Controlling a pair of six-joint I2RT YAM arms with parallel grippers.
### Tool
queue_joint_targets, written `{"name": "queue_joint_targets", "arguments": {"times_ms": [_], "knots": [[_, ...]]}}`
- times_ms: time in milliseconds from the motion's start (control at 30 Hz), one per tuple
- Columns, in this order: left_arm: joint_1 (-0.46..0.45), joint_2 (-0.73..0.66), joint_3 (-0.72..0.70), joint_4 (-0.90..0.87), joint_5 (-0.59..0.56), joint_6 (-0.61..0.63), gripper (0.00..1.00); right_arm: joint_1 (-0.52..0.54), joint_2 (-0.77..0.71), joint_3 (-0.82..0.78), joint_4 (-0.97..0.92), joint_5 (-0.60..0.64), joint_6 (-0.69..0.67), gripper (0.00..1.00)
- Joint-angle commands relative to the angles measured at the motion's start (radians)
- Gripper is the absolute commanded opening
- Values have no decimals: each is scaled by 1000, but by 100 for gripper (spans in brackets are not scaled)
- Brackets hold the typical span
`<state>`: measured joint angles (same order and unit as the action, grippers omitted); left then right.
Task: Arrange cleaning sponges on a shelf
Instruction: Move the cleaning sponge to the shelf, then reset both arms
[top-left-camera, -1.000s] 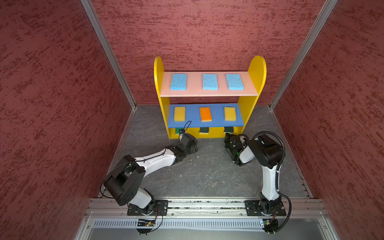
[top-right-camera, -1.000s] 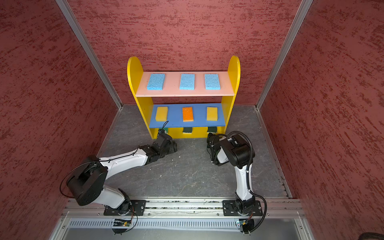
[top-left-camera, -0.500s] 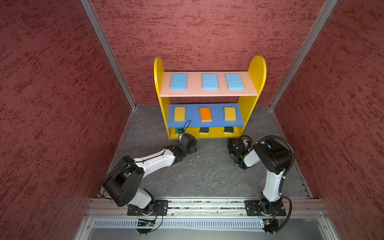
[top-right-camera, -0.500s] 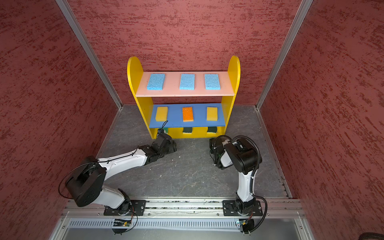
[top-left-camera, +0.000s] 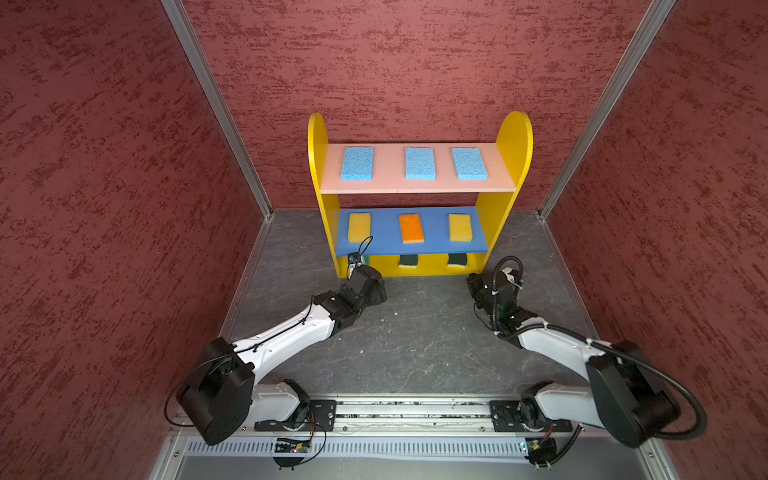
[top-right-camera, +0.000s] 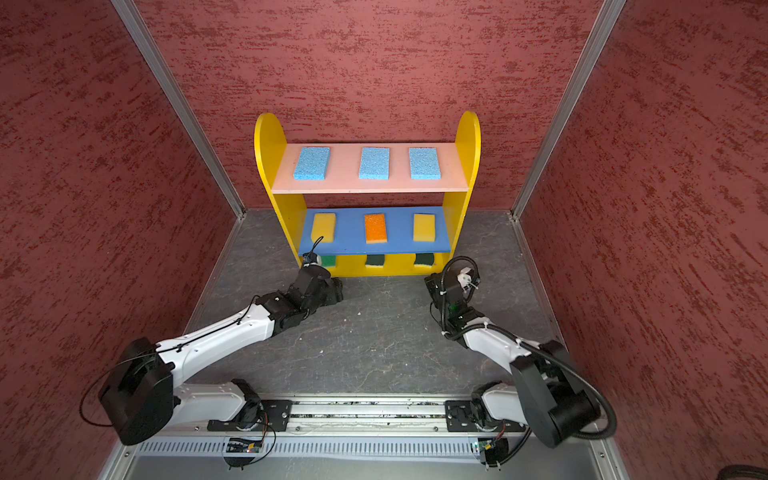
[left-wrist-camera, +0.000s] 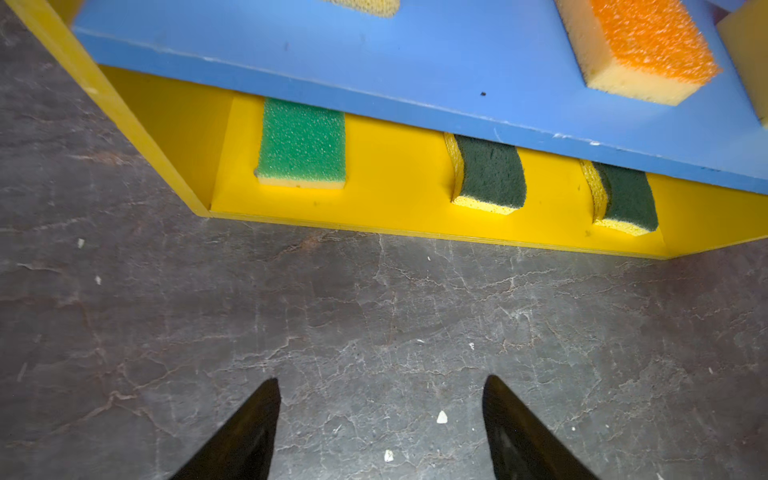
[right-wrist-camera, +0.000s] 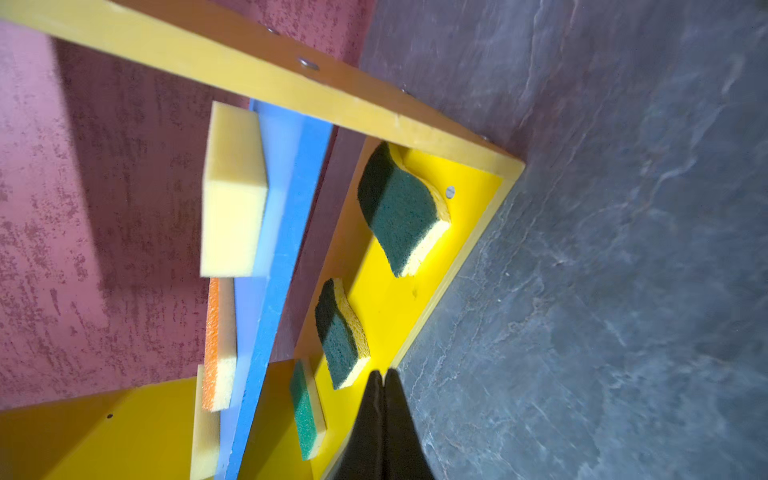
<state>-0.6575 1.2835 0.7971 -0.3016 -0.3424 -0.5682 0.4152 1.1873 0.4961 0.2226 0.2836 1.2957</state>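
The shelf (top-left-camera: 513, 137) stands at the back wall. Its pink top board carries three light blue sponges (top-left-camera: 357, 163) (top-left-camera: 420, 163) (top-left-camera: 469, 163). On the blue middle board lie two yellow sponges (top-left-camera: 359, 227) (top-left-camera: 460, 227) with an orange-topped one (top-left-camera: 411, 228) between them. The yellow base holds a bright green sponge (left-wrist-camera: 302, 143) and two dark green wavy ones (left-wrist-camera: 490, 174) (left-wrist-camera: 627, 199). My left gripper (left-wrist-camera: 380, 380) is open and empty over the floor, in front of the base's left end. My right gripper (right-wrist-camera: 382, 372) is shut and empty near the base's right front corner.
Red textured walls (top-left-camera: 104, 208) enclose the dark stone floor (top-left-camera: 415, 332) on three sides. Both arms reach forward from a metal rail (top-left-camera: 395, 415) at the front edge. Small white crumbs (left-wrist-camera: 441, 417) lie on the floor by the left gripper.
The right arm has swung its elbow out to the right and lower, and its gripper has drawn slightly back from the shelf. The left arm has swung its elbow out to the left and lower, and its gripper has risen a little.
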Motion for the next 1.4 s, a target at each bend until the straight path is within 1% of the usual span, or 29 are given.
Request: {"name": "queue_joint_targets", "arguments": {"times_ms": [0, 100, 233, 300, 333, 433, 467, 600, 733, 800, 833, 867, 900, 1000, 1033, 1100, 1167, 1267, 1300, 1367], "knots": [[29, -14, 22, -55, -13, 74, 77, 4, -88, 7, -244, 91, -136, 0], [54, -39, 44, -58, -18, 107, 78, 4, -149, 47, -336, 109, -218, 3], [80, -88, 84, -94, -53, 155, 78, 3, -203, 113, -440, 124, -334, 4], [102, -118, 94, -110, -65, 175, 78, 0, -226, 142, -497, 153, -370, 8], [117, -136, 96, -118, -62, 185, 79, -2, -244, 149, -505, 163, -400, 11], [186, -178, 99, -139, -13, 204, 81, -17, -301, 153, -494, 182, -481, 22], [213, -188, 99, -146, -1, 206, 82, -27, -313, 155, -487, 182, -507, 24], [327, -250, 85, -157, 19, 192, 81, -89, -319, 200, -473, 130, -621, 27], [409, -327, 44, -117, -5, 213, 83, -156, -294, 231, -417, 69, -727, 47], [452, -349, 31, -116, -26, 208, 84, -215, -276, 239, -385, 10, -755, 54], [472, -358, 23, -119, -55, 193, 86, -244, -270, 237, -357, -25, -772, 57], [488, -365, 13, -123, -81, 182, 88, -267, -267, 228, -328, -47, -784, 60], [506, -372, -2, -121, -101, 174, 98, -292, -265, 217, -293, -65, -796, 63], [537, -385, -62, -71, -154, 180, 99, -369, -240, 199, -228, -115, -831, 72], [546, -382, -83, -44, -162, 182, 99, -395, -223, 200, -211, -148, -857, 98], [565, -370, -124, 4, -201, 167, 99, -427, -184, 201, -174, -194, -902, 99], [590, -351, -161, 54, -208, 171, 99, -446, -155, 189, -123, -218, -922, 99], [618, -311, -208, 111, -240, 157, 99, -477, -121, 168, -63, -217, -918, 99], [626, -297, -232, 143, -258, 144, 99, -487, -111, 155, -36, -208, -921, 99], [639, -279, -294, 247, -263, 162, 99, -515, -96, 127, 17, -193, -928, 99]]}}
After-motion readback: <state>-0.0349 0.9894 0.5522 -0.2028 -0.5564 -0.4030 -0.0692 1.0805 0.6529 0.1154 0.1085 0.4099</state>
